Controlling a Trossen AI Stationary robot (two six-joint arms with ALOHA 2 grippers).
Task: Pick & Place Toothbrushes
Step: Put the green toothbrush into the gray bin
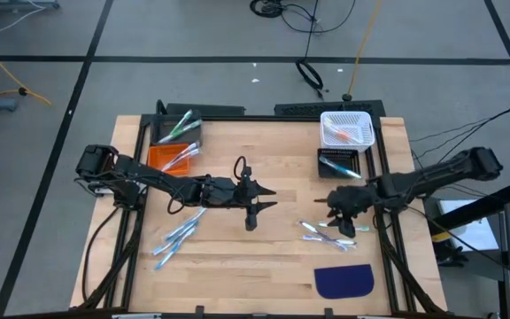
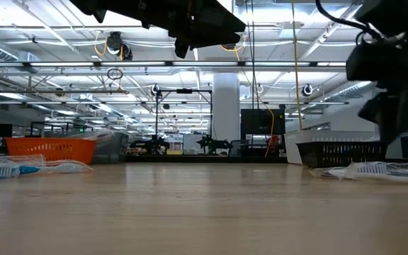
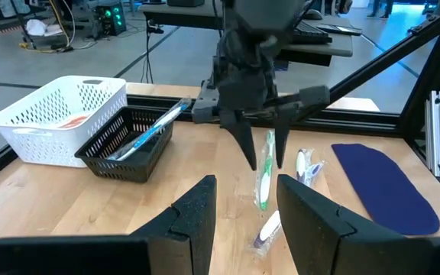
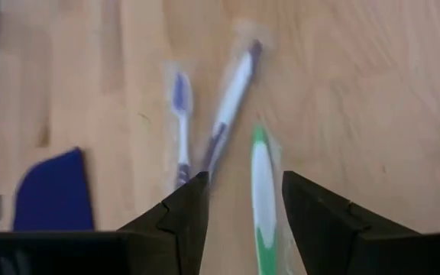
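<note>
Toothbrushes [image 1: 329,232] lie loose on the counter [image 1: 264,257] near its right edge, under the right end effector [image 1: 344,221], fingers apart over a green brush [image 4: 263,195]. Left end effector [image 1: 257,209] hangs open and empty mid-counter, bare wood around it.

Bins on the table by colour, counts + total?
White bin: 1
Orange bin: 1
Dark bin: 2, one beside the orange bin, the other beside the white bin
Total: 4
</note>
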